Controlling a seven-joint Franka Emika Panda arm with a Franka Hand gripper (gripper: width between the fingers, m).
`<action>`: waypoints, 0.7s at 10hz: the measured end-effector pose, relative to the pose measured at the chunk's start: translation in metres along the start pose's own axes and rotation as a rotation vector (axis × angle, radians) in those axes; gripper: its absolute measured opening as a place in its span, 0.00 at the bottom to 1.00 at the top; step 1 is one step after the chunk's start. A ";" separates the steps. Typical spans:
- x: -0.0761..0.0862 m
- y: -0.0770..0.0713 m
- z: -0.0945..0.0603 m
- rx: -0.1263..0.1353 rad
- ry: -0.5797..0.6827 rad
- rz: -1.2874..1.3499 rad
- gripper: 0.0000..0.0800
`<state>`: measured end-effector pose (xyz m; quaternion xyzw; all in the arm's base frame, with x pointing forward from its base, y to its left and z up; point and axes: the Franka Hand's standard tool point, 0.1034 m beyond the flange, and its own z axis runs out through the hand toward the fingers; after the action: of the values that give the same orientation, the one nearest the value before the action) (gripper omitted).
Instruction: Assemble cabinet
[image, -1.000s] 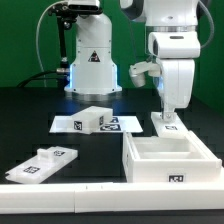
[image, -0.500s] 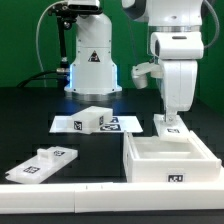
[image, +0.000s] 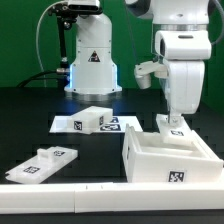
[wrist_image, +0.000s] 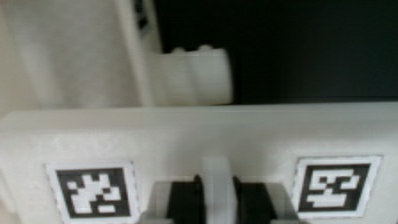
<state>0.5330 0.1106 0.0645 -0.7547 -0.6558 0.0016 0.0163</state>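
A flat white plastic panel (wrist_image: 196, 140) bears two black-and-white square tags (wrist_image: 93, 190); between them the gripper (wrist_image: 210, 198) pinches its thin raised handle. A round white knob (wrist_image: 192, 75) protrudes beyond.

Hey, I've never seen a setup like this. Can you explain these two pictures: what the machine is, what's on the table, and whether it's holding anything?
The white machine is a robot arm with a two-finger gripper at its tip. One picture comes from a camera standing off the arm; the other from a camera on its wrist, looking past the fingers. On the black table lie cabinet parts: an open white box body, a flat piece at the exterior view's left, and a second piece resting on the marker board. A long white rail runs along the front. The gripper is shut on a tagged panel just behind the box body.
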 end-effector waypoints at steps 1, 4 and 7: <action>0.001 0.014 -0.001 0.008 -0.004 -0.008 0.08; 0.000 0.030 -0.002 0.007 -0.004 -0.012 0.08; -0.002 0.030 -0.001 0.007 -0.006 -0.009 0.08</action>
<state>0.5627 0.1040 0.0649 -0.7518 -0.6591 0.0061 0.0172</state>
